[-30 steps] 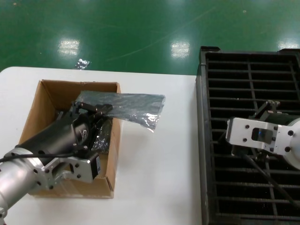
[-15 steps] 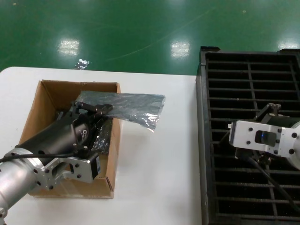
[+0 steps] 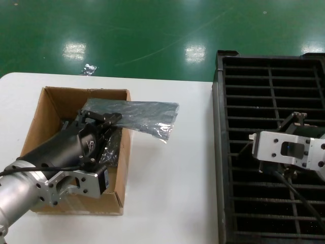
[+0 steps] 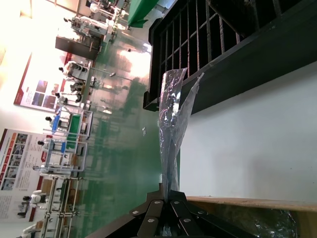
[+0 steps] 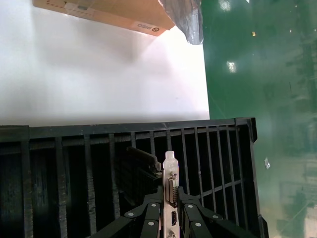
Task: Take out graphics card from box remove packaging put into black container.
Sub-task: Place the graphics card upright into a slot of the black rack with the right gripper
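My left gripper (image 3: 101,118) sits over the brown cardboard box (image 3: 53,101) and is shut on one end of the grey-blue antistatic bag (image 3: 139,116), which sticks out flat over the box's right wall. In the left wrist view the bag (image 4: 172,124) stands up from the closed jaws (image 4: 171,194). My right gripper (image 3: 292,124) is over the black slotted container (image 3: 269,86) and is shut on the graphics card; the right wrist view shows its silver bracket (image 5: 171,186) pinched between the jaws (image 5: 170,198), with the dark board (image 5: 141,161) down among the slots.
The white table (image 3: 167,188) lies between the box and the container. More crinkly plastic lies inside the box (image 3: 109,150). Green floor lies beyond the table's far edge.
My right gripper with the card has moved slightly right and down over the container. The left gripper and the bag have not moved.
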Motion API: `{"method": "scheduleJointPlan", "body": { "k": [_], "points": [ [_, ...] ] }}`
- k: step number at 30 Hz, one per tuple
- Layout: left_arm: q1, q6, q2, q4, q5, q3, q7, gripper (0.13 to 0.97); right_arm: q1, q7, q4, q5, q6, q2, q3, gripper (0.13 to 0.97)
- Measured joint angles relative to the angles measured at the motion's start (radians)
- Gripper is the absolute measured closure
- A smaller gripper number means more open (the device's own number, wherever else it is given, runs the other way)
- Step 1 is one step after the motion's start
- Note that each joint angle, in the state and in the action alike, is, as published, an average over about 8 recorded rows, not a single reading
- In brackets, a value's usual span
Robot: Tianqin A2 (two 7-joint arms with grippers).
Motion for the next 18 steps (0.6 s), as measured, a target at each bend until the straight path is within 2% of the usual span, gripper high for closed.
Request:
{"method": "scheduleJointPlan", "body": {
  "k": [18],
  "points": [
    [0.000,0.000,0.000,0.000,0.000,0.000,0.000,0.958,0.066,0.105,0.000,0.039,0.000,0.075,-0.093,0.917]
  ]
}}
